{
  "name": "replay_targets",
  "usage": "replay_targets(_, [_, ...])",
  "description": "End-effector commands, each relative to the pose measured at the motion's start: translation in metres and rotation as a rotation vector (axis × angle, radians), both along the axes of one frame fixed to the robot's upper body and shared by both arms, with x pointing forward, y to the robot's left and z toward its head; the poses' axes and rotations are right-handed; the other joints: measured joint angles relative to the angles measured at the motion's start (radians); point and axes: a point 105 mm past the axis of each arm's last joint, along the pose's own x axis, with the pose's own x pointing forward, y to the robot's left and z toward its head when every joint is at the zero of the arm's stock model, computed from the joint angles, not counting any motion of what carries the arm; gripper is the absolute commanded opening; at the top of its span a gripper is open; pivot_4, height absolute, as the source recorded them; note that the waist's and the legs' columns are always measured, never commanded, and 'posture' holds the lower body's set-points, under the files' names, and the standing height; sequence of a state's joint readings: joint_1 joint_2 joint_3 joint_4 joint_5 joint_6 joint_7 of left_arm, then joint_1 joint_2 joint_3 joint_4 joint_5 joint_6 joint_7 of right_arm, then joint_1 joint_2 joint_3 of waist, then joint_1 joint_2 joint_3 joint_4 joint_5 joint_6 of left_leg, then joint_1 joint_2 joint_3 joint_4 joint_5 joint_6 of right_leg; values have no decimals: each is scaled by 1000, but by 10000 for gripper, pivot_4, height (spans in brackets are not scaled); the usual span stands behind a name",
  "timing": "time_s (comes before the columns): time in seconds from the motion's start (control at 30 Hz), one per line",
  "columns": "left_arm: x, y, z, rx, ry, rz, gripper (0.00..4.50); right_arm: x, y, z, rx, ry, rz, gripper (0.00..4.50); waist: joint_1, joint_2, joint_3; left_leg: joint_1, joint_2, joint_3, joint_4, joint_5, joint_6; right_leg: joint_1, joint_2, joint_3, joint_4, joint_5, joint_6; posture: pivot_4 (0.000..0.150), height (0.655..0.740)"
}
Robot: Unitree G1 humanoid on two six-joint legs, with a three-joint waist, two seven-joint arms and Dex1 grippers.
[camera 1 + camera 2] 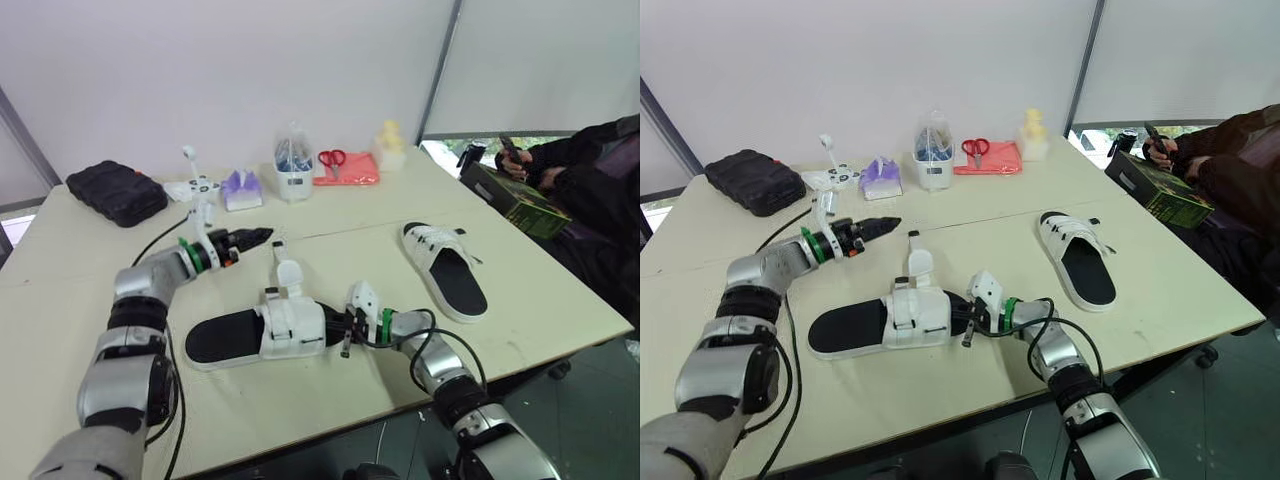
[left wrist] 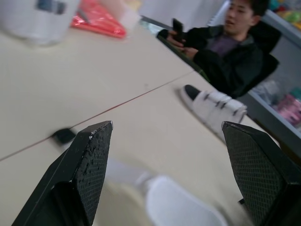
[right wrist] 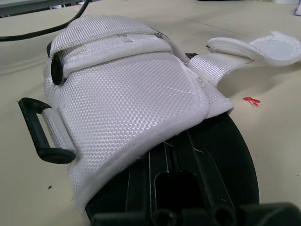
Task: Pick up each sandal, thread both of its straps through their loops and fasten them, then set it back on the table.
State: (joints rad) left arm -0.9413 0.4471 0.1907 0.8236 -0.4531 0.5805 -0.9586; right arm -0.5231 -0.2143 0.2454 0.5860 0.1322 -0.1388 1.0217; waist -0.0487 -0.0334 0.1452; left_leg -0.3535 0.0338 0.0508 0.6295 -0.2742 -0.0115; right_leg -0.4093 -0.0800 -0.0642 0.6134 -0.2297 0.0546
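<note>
1. Plain white wall at the back, big cream table [image 1: 540,330] out front. A person [image 1: 590,170] with a phone sits past the far corner on the right gripper's side, and there's clutter like red scissors [image 1: 332,158] along the far edge.
2. The near sandal [image 1: 255,335] lies flat on the table between the two hands. Its long axis runs crosswise, toe at the right gripper [image 1: 345,325] and heel out under the left forearm.
3. The right gripper is right up against that toe end, and the sole runs straight away from it. Honestly can't tell if it's clamped on or just butted against it.
4. The left gripper [image 1: 262,237] hovers spread wide with nothing in it. The textured fingertips [image 2: 94,160] are bare.
5. The bit that matters: the loose strap [image 1: 286,270] sticks up off the sandal's far flank, with its end just beside the left gripper's tips. I'd say the left is clearly the nearer hand for it. The black loop [image 3: 40,129] sits on the opposite flank of the upper.
6. Materials: the upper is white woven webbing with a soft rolled edge. The strap is flat with a rounded tab end and looks floppy. The loop is a rigid black rectangle, probably plastic. The footbed is smooth black.
7. The far sandal [image 1: 445,268] lies well apart, out beyond the right gripper, and its straps look closed.
</note>
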Motion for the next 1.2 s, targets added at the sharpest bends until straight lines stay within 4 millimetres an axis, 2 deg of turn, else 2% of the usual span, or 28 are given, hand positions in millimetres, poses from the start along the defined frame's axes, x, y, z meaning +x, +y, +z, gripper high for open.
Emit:
replay_targets(0.03, [0, -7, -17, 42, 78, -33, 38266, -17, -9, -60, -147, 192, -52, 0, 0, 0, 0, 0, 0, 0, 0, 0, 0, 0, 1, 0, 0, 0, 0, 1500, 7400])
replay_targets(0.27, [0, -6, -39, 85, 194, -37, 38266, -19, -9, -63, -137, 193, -72, 0, 1, -1, 0, -1, 2, 0, 0, 0, 0, -2, 2, -2, 1, 0, 0, 1500, 7400])
replay_targets(0.4, [-3, -8, -43, 71, 227, -64, 38266, -21, -9, -65, -131, 193, -86, 0, 0, -1, 0, -1, 2, 0, 0, 0, 0, -2, 1, -2, 1, 0, 0, 1500, 7400])
replay_targets(0.67, [-4, -38, -55, 56, 283, -114, 38266, -29, -8, -69, -129, 201, -92, 0, 4, -1, 0, -2, 2, -1, -1, 0, 0, -2, 0, -4, 0, 0, -1, 1500, 7400])
replay_targets(0.73, [0, -43, -54, 42, 271, -87, 38266, -31, -7, -70, -127, 204, -93, 0, 4, -1, 0, -2, 2, -1, -1, 0, 0, -3, 0, -4, 0, 0, 0, 1500, 7400])
replay_targets(0.9, [22, -52, -36, -81, 226, 76, 38266, -35, -3, -71, -126, 208, -91, 0, 5, -1, 1, -3, 2, -1, -2, 0, 0, -3, 0, -4, 0, 0, 0, 1500, 7400])
replay_targets(1.03, [28, -56, -28, -133, 220, 117, 38266, -36, -3, -71, -127, 208, -89, 0, 4, -1, 1, -3, 2, -1, -2, -1, -1, -3, 0, -5, 0, 0, 0, 1500, 7400])
replay_targets(1.13, [30, -59, -31, -119, 216, 134, 30526, -36, -3, -72, -130, 209, -90, 0, 4, -1, 1, -2, 2, -1, -3, -1, -2, -3, 0, -6, 0, 0, 0, 1500, 7400])
replay_targets(1.2, [29, -62, -33, -117, 217, 126, 21160, -36, -4, -71, -131, 207, -91, 0, 4, -1, 1, -2, 2, -1, -3, -1, -2, -3, 0, -6, 0, 0, 0, 1500, 7400])
